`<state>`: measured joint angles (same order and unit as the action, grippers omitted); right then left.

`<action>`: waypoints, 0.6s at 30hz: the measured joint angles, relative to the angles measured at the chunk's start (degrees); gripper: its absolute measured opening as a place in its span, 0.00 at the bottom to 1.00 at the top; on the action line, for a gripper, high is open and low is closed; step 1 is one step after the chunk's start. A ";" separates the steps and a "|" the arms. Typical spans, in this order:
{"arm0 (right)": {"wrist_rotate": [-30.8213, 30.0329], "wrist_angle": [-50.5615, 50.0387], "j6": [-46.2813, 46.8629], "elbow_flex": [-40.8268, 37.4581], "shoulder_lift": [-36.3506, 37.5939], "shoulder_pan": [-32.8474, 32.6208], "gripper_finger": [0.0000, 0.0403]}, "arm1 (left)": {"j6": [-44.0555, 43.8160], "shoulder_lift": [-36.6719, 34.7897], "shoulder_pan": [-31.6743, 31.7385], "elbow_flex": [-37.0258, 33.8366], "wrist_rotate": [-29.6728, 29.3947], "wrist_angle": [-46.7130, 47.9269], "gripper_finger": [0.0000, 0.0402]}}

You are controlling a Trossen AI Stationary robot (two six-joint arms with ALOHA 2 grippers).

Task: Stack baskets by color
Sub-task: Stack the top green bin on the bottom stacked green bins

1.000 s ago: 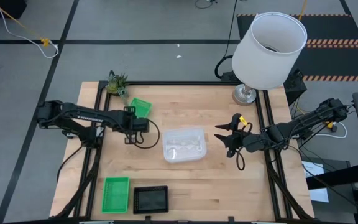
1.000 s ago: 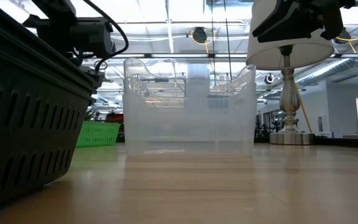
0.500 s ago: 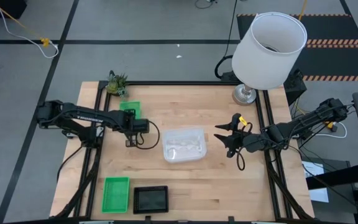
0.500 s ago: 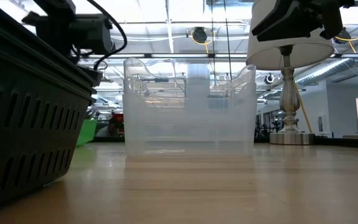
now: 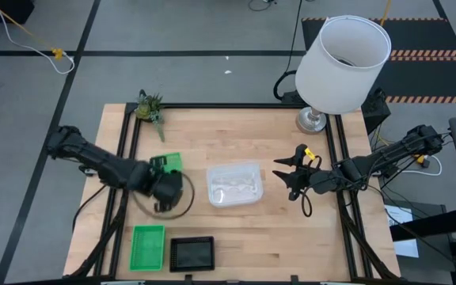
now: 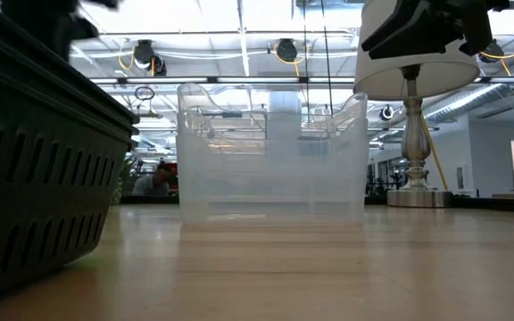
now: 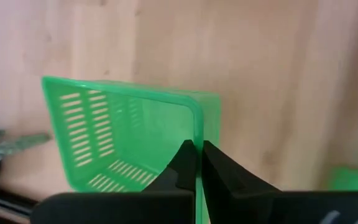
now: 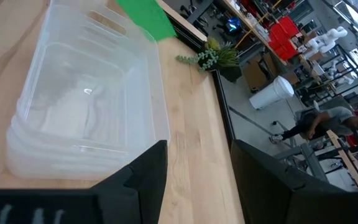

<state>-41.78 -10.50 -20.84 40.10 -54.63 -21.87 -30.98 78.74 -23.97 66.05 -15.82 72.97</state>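
Note:
My left gripper (image 5: 165, 180) hangs over the table's left half, shut on a bright green basket (image 5: 165, 164) (image 7: 129, 143), which is off the wood. Another green basket (image 5: 147, 247) and a black mesh basket (image 5: 191, 252) (image 6: 34, 152) stand by the near edge on their bottoms. Clear baskets (image 5: 234, 184) (image 8: 86, 106), nested one in another, rest at mid-table. My right gripper (image 5: 287, 172) (image 8: 194, 180) waits open to their right, touching nothing. My left gripper pinches the green basket's wall at its rim (image 7: 197, 124), close to a corner, with one finger inside the basket and one outside. The fingers (image 7: 182, 165) come from above, pointing steeply down. The basket hangs below them, tilted, clear of the table.
A big white lampshade on a metal stand (image 5: 343, 63) (image 6: 409, 71) occupies the far right corner. A small spiky plant (image 5: 150, 107) (image 8: 213, 56) lies at the far left corner. Black frame rails run along the table's left and right sides.
My left arm has swung from the far left toward the near edge and risen. The green basket, which stood on the table by the far left, has gone with it, lifted clear, and has left the low view.

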 joint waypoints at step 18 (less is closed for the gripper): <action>-0.08 0.67 6.51 0.00 0.00 -4.77 0.42 | -26.62 29.43 -28.00 42.19 2.45 17.17 0.01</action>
<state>-41.86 -9.83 -14.33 40.10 -54.63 -26.64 -57.60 108.17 -51.97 108.25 -13.37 90.13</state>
